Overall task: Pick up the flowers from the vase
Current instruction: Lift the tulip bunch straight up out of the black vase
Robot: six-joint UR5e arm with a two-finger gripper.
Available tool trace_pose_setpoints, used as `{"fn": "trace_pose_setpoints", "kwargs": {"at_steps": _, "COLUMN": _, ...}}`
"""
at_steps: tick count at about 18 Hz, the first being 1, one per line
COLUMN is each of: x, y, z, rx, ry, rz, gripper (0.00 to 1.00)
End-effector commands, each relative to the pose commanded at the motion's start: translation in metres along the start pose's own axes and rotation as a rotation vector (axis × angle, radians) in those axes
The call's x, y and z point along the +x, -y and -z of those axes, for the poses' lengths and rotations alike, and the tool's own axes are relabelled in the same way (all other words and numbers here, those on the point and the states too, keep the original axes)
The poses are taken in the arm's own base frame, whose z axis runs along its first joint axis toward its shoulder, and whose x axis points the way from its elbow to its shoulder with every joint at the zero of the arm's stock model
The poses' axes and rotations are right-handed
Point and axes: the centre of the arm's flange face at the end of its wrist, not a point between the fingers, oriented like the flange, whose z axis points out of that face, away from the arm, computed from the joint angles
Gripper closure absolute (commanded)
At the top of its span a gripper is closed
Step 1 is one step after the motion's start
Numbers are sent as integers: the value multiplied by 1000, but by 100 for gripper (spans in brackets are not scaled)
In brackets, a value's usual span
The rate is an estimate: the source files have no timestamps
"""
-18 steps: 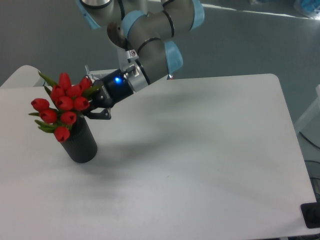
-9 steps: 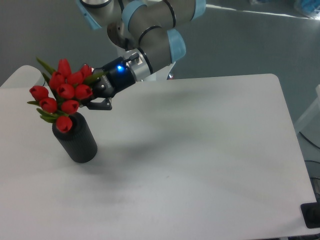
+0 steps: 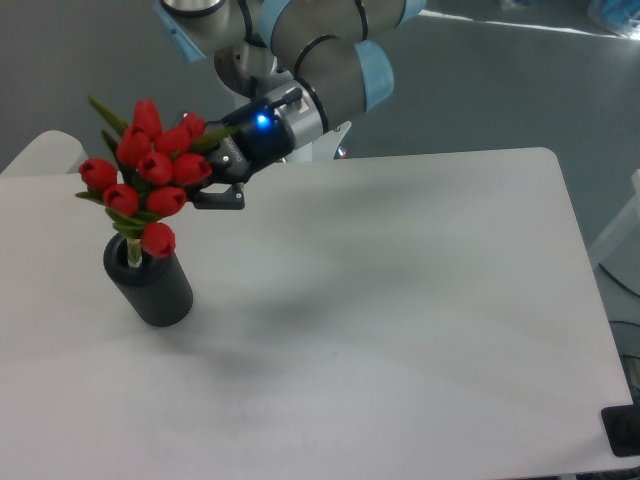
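The flowers (image 3: 147, 170), a tight bunch of red tulip buds with green leaves, hang above the vase (image 3: 150, 284), a matte black cylinder standing upright at the table's left. Only the thin pale stem end still dips into the vase's opening. My gripper (image 3: 208, 172) comes in from the right and is shut on the flowers at the bunch's right side. The fingertips are partly hidden among the buds and leaves.
The white table (image 3: 400, 300) stretches to the right and front of the vase. My arm's grey and blue links (image 3: 330, 60) reach over the table's far edge. A dark object (image 3: 622, 430) sits at the lower right corner.
My gripper has risen and moved a little right with the flowers. The bunch has lifted out of the vase, so the opening and the stem now show. The vase has stayed put.
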Motion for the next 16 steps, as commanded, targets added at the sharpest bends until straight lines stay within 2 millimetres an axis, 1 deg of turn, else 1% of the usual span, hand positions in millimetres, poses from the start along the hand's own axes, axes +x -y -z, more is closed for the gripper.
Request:
{"fn": "trace_pose_setpoints", "kwargs": {"at_steps": 4, "x": 5, "y": 5, "z": 3, "rx": 2, "ry": 7, "rz": 34, "gripper": 75}}
{"fn": "trace_pose_setpoints", "kwargs": {"at_steps": 8, "x": 6, "y": 12, "z": 11, "rx": 16, "ry": 20, "rz": 74, "gripper": 75}}
{"fn": "trace_pose_setpoints", "kwargs": {"at_steps": 9, "x": 5, "y": 14, "z": 14, "rx": 29, "ry": 23, "rz": 87, "gripper": 75}}
{"fn": "trace_pose_setpoints", "kwargs": {"at_steps": 13, "x": 3, "y": 18, "z": 18, "rx": 46, "ry": 24, "rz": 125, "gripper": 75}}
{"fn": "trace_pose_setpoints", "kwargs": {"at_steps": 15, "x": 1, "y": 26, "z": 20, "rx": 60, "ry": 23, "rz": 132, "gripper": 75}}
{"fn": "trace_pose_setpoints", "kwargs": {"at_steps": 16, "x": -1, "y": 28, "z": 24, "rx": 64, "ry": 31, "rz": 134, "gripper": 75}}
